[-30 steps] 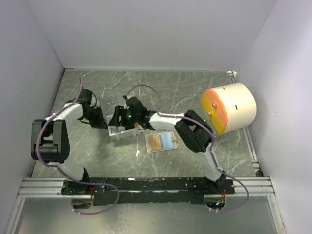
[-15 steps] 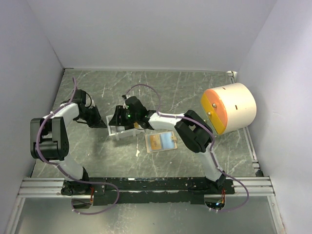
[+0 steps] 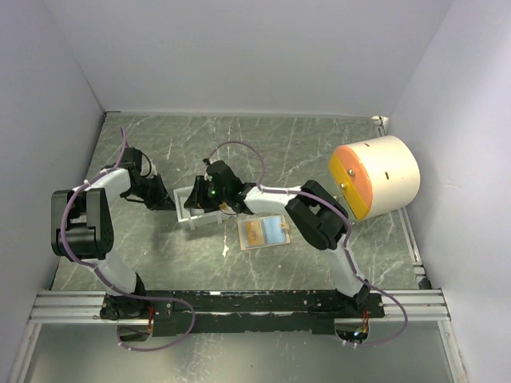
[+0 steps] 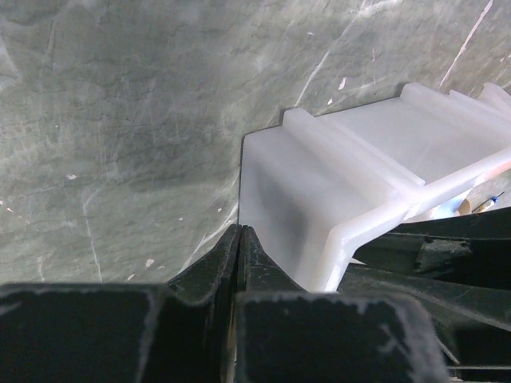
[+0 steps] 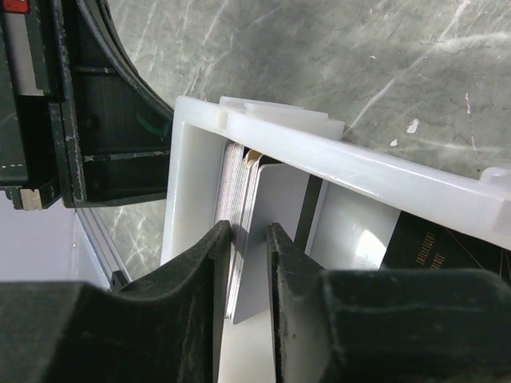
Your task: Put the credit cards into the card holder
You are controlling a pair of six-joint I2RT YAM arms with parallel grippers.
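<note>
Over the table, top view: the white tray (image 3: pixel 192 217) sits between the two grippers. The left gripper (image 3: pixel 166 199) butts against its left end, and the right gripper (image 3: pixel 209 196) dips in from the other side.
Card holder: the card holder (image 3: pixel 265 231) lies open on the table, behind the right fingers along that arm and apart from the tray.
Left wrist view: the fingers (image 4: pixel 204 267) are pressed together on nothing, tips touching or just short of the tray's end wall.
Right wrist view: the fingers (image 5: pixel 209 263) are drawn close either side of the credit cards (image 5: pixel 275 191), which stand on edge in the tray. Whether they truly pinch cannot be told.
Step in hand: taking a card from the tray, as it looks.
Next move: it likely calls for a firm grip on a single card, a lift clear of the tray wall, then a carry back to the holder's pocket.
</note>
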